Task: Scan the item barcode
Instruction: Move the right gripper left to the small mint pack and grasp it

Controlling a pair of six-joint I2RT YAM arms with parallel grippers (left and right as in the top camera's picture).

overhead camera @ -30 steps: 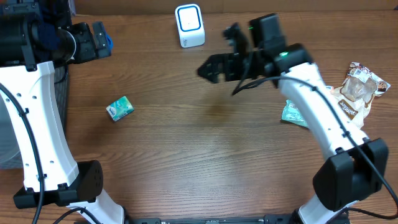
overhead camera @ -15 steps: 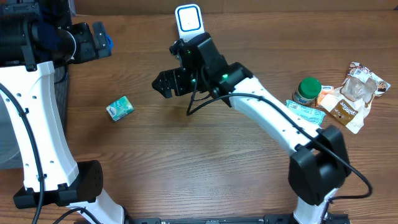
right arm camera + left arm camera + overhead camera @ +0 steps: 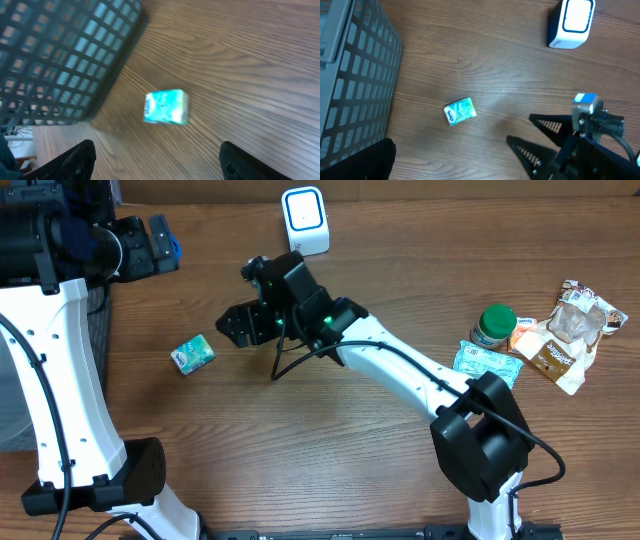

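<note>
lying on the wooden table (image 3: 330,440), the small teal box (image 3: 192,354) is seen near the dark basket (image 3: 350,75) and well apart from the white scanner (image 3: 305,220). the right gripper (image 3: 235,298) is held near the box, its jaws spread wide with nothing between them. the left gripper (image 3: 165,242) is seen at the far left edge, also spread and empty.
</note>
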